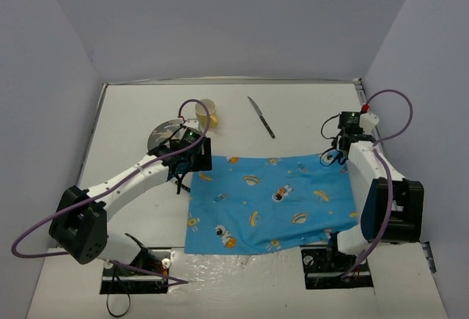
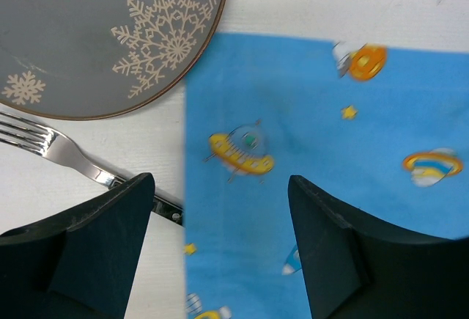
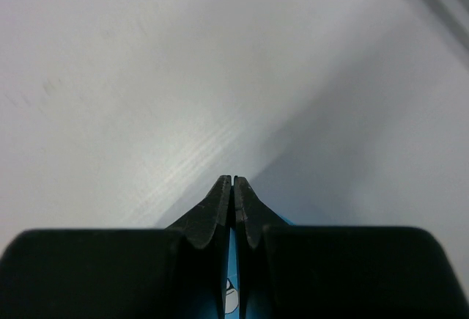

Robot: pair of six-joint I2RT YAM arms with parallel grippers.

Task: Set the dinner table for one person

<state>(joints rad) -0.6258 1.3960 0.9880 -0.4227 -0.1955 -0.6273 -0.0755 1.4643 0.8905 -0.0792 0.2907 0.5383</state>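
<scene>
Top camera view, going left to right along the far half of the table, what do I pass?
First the grey plate → yellow cup → knife → right gripper, shut on the placemat at its far right corner.

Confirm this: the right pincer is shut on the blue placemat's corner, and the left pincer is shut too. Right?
Not quite. The left pincer is open, jaws wide apart over the placemat edge, as the left wrist view shows. The right pincer is shut on the placemat corner.

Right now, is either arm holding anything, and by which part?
The right gripper pinches the blue placemat at its far right corner, cloth between its shut fingers. The left gripper is open, holding nothing.
</scene>
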